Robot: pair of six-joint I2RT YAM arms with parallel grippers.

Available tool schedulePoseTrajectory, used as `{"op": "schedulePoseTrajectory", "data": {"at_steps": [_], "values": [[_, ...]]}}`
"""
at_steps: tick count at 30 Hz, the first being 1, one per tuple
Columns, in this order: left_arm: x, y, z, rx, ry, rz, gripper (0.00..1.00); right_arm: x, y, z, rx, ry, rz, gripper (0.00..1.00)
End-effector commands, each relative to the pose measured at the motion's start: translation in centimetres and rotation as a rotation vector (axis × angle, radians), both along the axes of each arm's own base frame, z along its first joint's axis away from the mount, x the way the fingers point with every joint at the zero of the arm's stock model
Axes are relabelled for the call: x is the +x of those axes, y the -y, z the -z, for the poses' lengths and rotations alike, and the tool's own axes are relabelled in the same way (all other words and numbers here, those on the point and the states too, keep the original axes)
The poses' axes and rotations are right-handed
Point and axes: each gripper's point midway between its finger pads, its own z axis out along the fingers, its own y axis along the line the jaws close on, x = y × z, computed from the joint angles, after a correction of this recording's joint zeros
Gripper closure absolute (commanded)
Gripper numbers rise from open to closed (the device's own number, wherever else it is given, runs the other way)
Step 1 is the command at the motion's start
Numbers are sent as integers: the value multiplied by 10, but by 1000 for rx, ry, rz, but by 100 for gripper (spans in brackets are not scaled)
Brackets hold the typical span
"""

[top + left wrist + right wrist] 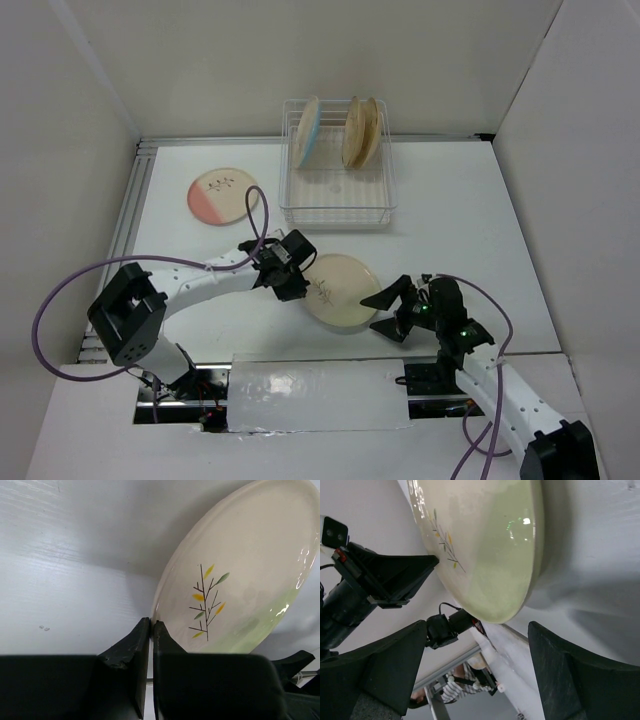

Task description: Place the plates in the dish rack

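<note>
Listing by clock face, centred on the green plate [343,290] as seen from above

Item 1, green plate: cream with a pale green part and a leaf sprig, mid-table [470,230], tilted with a shadow beneath it. Whether any edge rests on the table cannot be told.

Item 2, left gripper [303,288]: at the plate's 9 o'clock rim, jaws pinched nearly together on that rim and holding the plate. The left wrist view shows both fingers [127,650] meeting at the plate's edge, sprig just beyond them.

Item 3, right gripper [386,312]: at 4 o'clock, just beside the plate, jaws spread wide and holding nothing. In the right wrist view the plate's green edge lies ahead, between the two fingers, apart from both.

Item 4, dish rack [337,212]: white wire, at 12 o'clock, well apart from both grippers.

Item 5, blue plate [308,132]: standing on edge in the rack's left part.

Item 6, two tan-speckled plates [361,132]: standing on edge close together, right of the blue plate, in the rack.

Item 7, pink plate [223,195]: flat on the table at 10 o'clock, left of the rack, apart from both grippers
</note>
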Motion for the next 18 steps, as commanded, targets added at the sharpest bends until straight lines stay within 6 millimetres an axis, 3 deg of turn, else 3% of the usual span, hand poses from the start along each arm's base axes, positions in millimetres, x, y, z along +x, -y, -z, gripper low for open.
{"op": "schedulePoseTrajectory", "data": {"at_steps": [1,18], "values": [[17,13,-38,-93,75,-20,100,5,-4,-9,51,16,2,12],[22,25,-50,-126,76,1,100,19,-7,13,28,-51,15,12]]}}
